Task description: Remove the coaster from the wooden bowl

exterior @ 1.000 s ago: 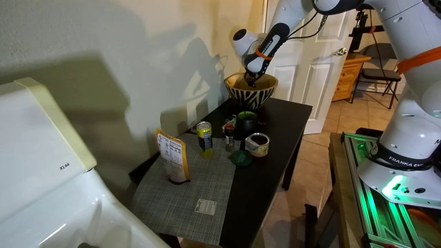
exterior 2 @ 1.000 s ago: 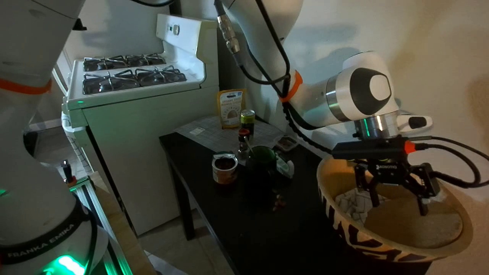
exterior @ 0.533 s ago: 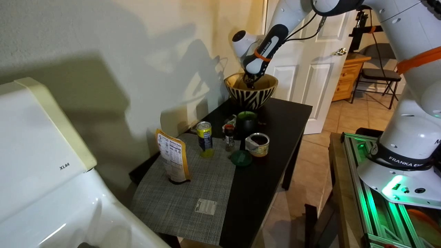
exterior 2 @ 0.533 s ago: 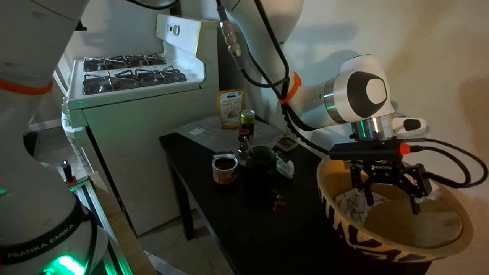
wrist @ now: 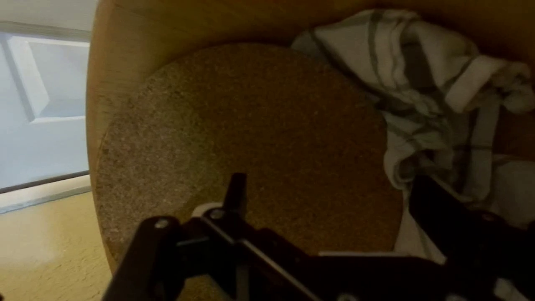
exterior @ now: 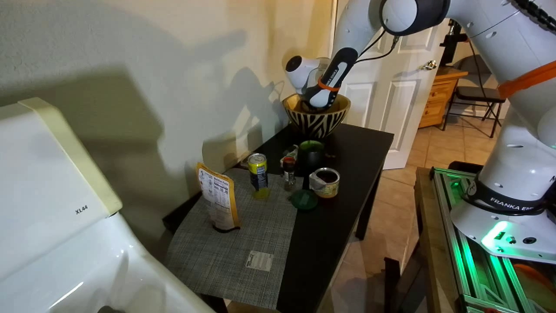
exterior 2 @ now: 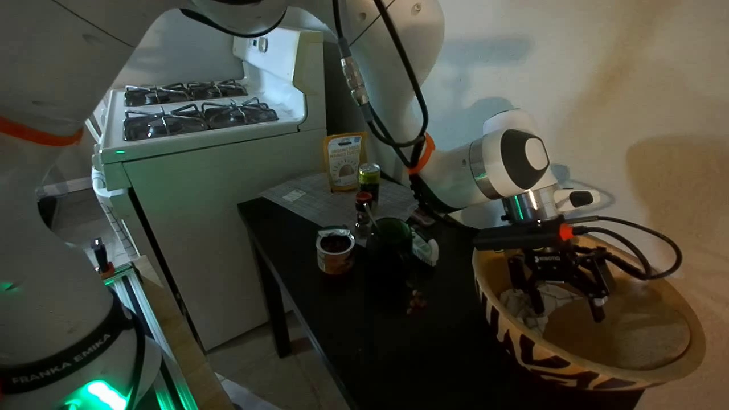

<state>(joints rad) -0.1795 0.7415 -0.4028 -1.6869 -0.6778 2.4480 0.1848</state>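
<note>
wrist view: the coaster (wrist: pixel 234 125), a round, speckled tan disc, is lying inside the wooden bowl (wrist: pixel 125 62), taking up much of the inside that is showing. a crumpled striped cloth (wrist: pixel 434 96) is sitting in the bowl too, right at the coaster's edge; whether it is overlapping the disc, cannot tell. jaws are standing wide apart and holding nothing. in an exterior view the arm (exterior 2: pixel 501 165) is hanging over the bowl and the jaws are pointing down inside its rim, above the coaster; whether they are touching it, cannot tell. in an exterior view the bowl (exterior: pixel 315 126) is showing zigzag stripes outside and hiding the jaws' tips.

bowl is standing at one end of a dark bench (exterior 2: pixel 387 353). working away from it: a dark cup (exterior: pixel 312 158) is standing near, then a red-capped jar (exterior: pixel 289 174) and an opened tub (exterior: pixel 326 187) near each other, a yellow can (exterior: pixel 259 174) farther along, and a pouch (exterior: pixel 217 198) standing upright, farther again. a grey mat (exterior: pixel 230 261) is lying on the bench's end away from the bowl. stove (exterior 2: pixel 228 228) is standing beyond it, well apart from the bowl.
</note>
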